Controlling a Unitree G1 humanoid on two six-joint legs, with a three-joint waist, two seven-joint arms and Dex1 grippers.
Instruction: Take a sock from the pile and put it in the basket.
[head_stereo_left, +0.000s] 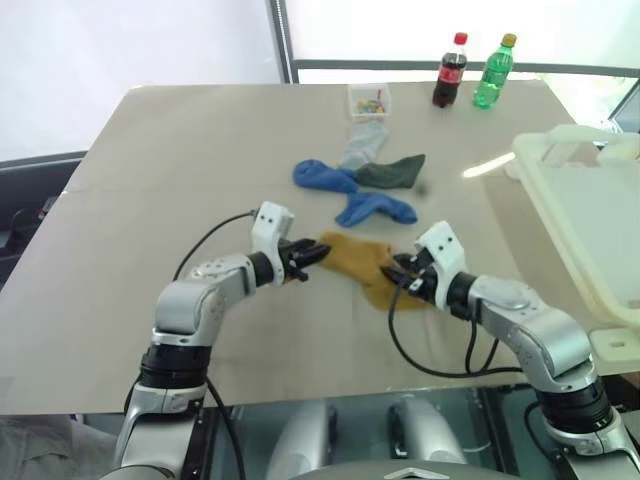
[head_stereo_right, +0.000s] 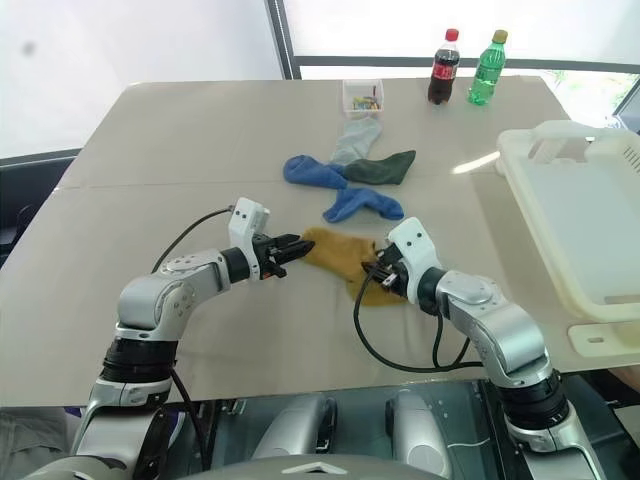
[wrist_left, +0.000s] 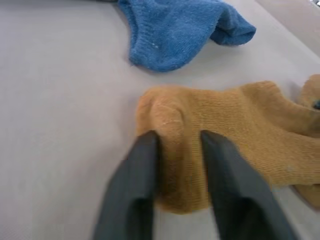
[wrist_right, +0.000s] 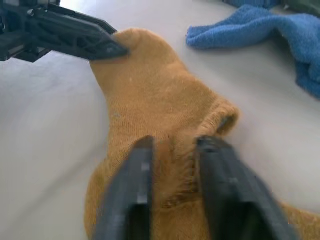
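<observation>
Slightly open: my left claw (wrist_left: 175, 150) is around a fold at one end of the mustard sock (head_stereo_left: 362, 262).
Right claw (wrist_right: 172, 155): slightly open over the sock's folded middle.
Sock: lying on the table (head_stereo_left: 150, 180), near the blue socks (head_stereo_left: 375, 208).
Basket (head_stereo_left: 590, 200): sitting at my right.

Mustard-yellow sock (head_stereo_left: 362, 262), two bright blue socks (head_stereo_left: 325, 176), dark green sock (head_stereo_left: 393, 172), pale grey sock (head_stereo_left: 363, 143), white basket (head_stereo_left: 590, 215), beige table (head_stereo_left: 150, 200), black fingers (wrist_left: 131, 195).
</observation>
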